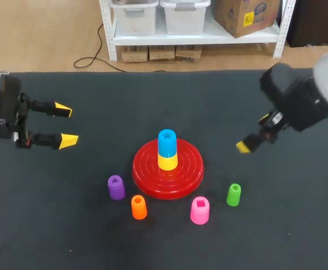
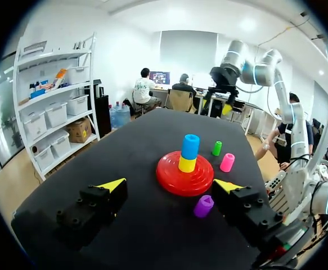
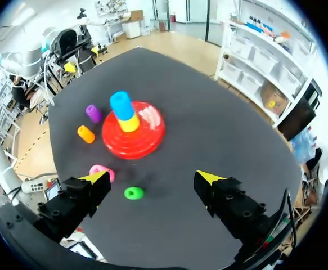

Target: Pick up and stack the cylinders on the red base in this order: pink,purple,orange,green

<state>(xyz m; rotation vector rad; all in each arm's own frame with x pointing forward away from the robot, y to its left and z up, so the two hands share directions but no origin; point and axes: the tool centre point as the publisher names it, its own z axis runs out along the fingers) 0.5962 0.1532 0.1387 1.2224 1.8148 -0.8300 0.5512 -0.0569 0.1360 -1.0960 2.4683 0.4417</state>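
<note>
The red base (image 1: 168,169) is round with rings on it. It sits in the middle of the black table (image 1: 51,225). A yellow cylinder (image 1: 167,161) stands on it, with a blue cylinder (image 1: 166,143) on top.

Four small ones stand near the base, apart from each other: the purple cylinder (image 1: 116,187), orange cylinder (image 1: 139,207), pink cylinder (image 1: 200,210) and green cylinder (image 1: 233,194).

The left gripper (image 1: 66,125) is well off to the left, fingers wide apart, holding nothing. The right gripper (image 3: 152,178) is spread and empty too. From above, one of its yellow tips shows clearly, the other only partly. In the right wrist view, one finger hides part of the pink cylinder.
</note>
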